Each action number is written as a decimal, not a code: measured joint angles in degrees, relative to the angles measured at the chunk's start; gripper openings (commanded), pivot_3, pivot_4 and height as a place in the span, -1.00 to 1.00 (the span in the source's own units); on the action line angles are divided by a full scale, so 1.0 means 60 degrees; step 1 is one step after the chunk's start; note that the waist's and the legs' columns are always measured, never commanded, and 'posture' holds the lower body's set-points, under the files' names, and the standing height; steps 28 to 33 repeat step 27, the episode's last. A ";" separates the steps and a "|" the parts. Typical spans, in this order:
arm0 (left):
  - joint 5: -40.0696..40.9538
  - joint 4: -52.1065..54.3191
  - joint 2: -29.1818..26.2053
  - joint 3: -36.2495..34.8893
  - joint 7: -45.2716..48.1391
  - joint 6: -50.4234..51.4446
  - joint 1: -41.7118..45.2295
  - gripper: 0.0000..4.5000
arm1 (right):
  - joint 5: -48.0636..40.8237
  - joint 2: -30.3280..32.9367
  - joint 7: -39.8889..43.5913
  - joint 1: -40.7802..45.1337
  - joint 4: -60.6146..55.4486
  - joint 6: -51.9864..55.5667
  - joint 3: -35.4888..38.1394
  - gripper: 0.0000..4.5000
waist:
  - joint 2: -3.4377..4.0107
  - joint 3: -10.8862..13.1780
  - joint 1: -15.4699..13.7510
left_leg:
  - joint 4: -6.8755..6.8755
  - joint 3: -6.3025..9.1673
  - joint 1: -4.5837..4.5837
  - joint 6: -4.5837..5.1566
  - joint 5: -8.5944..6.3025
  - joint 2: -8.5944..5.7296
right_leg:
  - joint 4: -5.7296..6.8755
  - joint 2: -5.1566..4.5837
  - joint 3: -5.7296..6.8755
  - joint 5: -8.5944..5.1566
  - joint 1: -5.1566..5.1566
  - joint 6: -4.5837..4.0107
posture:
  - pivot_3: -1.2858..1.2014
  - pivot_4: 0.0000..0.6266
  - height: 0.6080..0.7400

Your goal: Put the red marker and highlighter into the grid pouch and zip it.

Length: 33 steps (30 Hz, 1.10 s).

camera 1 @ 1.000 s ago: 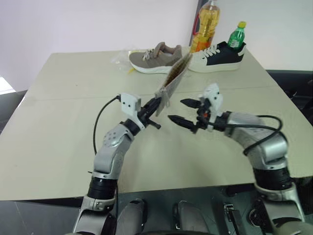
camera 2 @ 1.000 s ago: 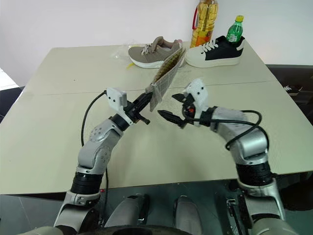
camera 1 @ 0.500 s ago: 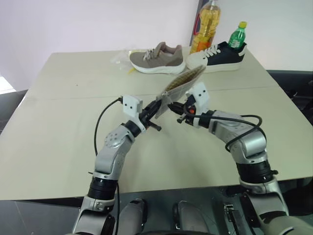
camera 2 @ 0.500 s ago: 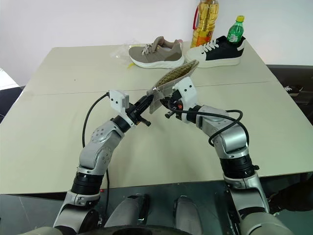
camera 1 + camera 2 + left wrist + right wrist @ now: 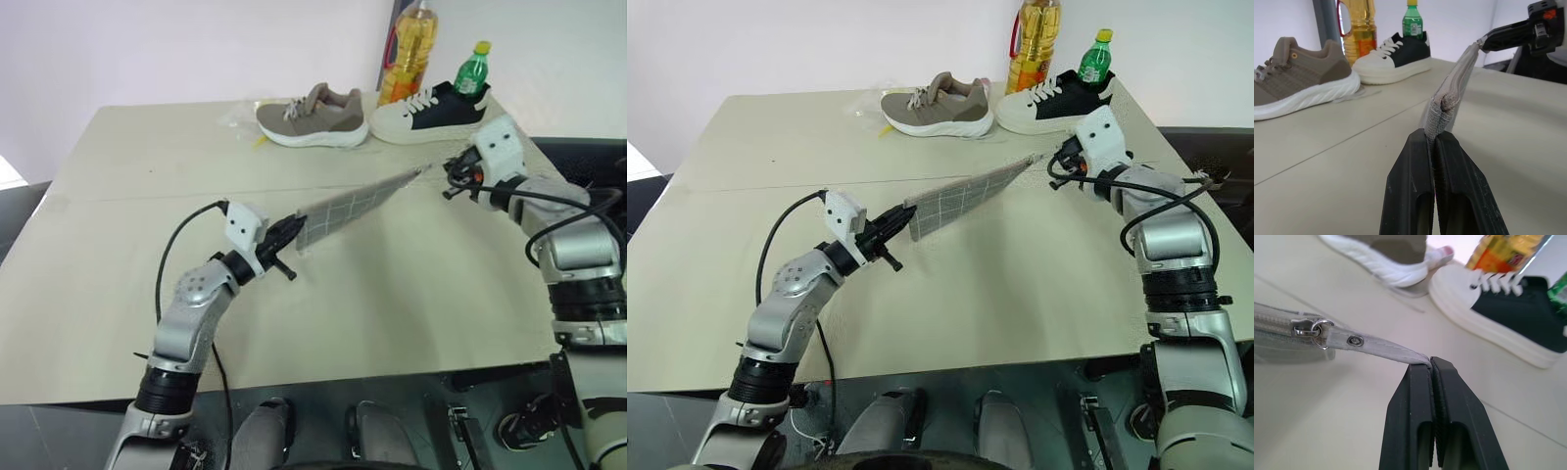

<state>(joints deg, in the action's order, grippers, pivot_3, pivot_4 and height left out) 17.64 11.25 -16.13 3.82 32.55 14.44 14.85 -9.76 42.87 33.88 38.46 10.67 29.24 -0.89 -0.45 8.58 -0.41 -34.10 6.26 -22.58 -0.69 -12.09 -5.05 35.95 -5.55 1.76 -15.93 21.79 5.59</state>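
Grid pouch (image 5: 351, 208) hangs stretched above the worktop (image 5: 118, 245): left gripper (image 5: 290, 233) clamps one end, right gripper (image 5: 448, 178) pinches its zipper pull tab (image 5: 1376, 346); contents hidden.

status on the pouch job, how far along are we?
Looks near the end. The grid pouch hangs stretched in the air between both arms: the left gripper is shut on one end, the right gripper shut on the zipper pull tab, with the slider at that end. Whether the zip is fully closed along its length, or the pens are inside, I cannot tell. Left: confirm closure, then set it down on the table.
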 measured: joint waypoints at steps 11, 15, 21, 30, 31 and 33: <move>0.0377 0.1356 -0.1174 -0.0102 0.0481 0.0816 -0.1381 0.31 | -0.1128 0.1561 0.3648 -0.2805 -0.2052 -0.0150 0.0019 0.49 | 0.0001 0.0001 -0.0058 | -0.0004 0.0005 -0.0010 0.0013 -0.0009 -0.0001 | -0.0028 -0.0007 -0.0001 -0.0005 -0.0009 -0.0006 | 0.03 -0.52 0.97; 0.0719 0.1921 -0.1612 -0.0467 0.0564 0.1359 -0.2391 0.31 | -0.1524 0.1961 0.4400 -0.3592 -0.2227 -0.0081 0.0378 0.49 | 0.0012 0.0008 -0.0028 | -0.0008 0.0000 -0.0010 0.0015 -0.0012 0.0007 | -0.0035 -0.0008 -0.0002 -0.0021 -0.0007 -0.0036 | 0.03 -0.52 0.97; 0.0814 0.1938 -0.1795 -0.1605 0.0126 0.1549 -0.3648 0.31 | -0.1555 0.1552 0.3855 -0.3662 -0.1565 -0.0607 0.1307 0.49 | 0.0012 0.0007 -0.0064 | -0.0008 0.0002 -0.0007 0.0014 -0.0013 0.0009 | -0.0080 -0.0009 -0.0002 -0.0025 -0.0029 -0.0046 | 0.03 -0.52 0.97; 0.0858 0.1201 -0.1400 -0.3268 -0.0870 0.1213 -0.4144 0.31 | -0.1410 0.0346 0.2583 -0.3625 -0.0699 -0.1641 0.1794 0.49 | 0.0017 0.0010 -0.0068 | -0.0004 0.0000 -0.0013 0.0021 -0.0018 0.0002 | -0.0097 -0.0013 -0.0001 -0.0023 -0.0029 -0.0042 | 0.03 -0.52 0.97; 0.0858 0.1201 -0.1400 -0.3268 -0.0870 0.1213 -0.4144 0.31 | -0.1410 0.0346 0.2583 -0.3625 -0.0699 -0.1641 0.1794 0.49 | 0.0017 0.0010 -0.0068 | -0.0004 0.0000 -0.0013 0.0021 -0.0018 0.0002 | -0.0097 -0.0013 -0.0001 -0.0023 -0.0029 -0.0042 | 0.03 -0.52 0.97; 0.0858 0.1201 -0.1400 -0.3268 -0.0870 0.1213 -0.4144 0.31 | -0.1410 0.0346 0.2583 -0.3625 -0.0699 -0.1641 0.1794 0.49 | 0.0017 0.0010 -0.0068 | -0.0004 0.0000 -0.0013 0.0021 -0.0018 0.0002 | -0.0097 -0.0013 -0.0001 -0.0023 -0.0029 -0.0042 | 0.03 -0.52 0.97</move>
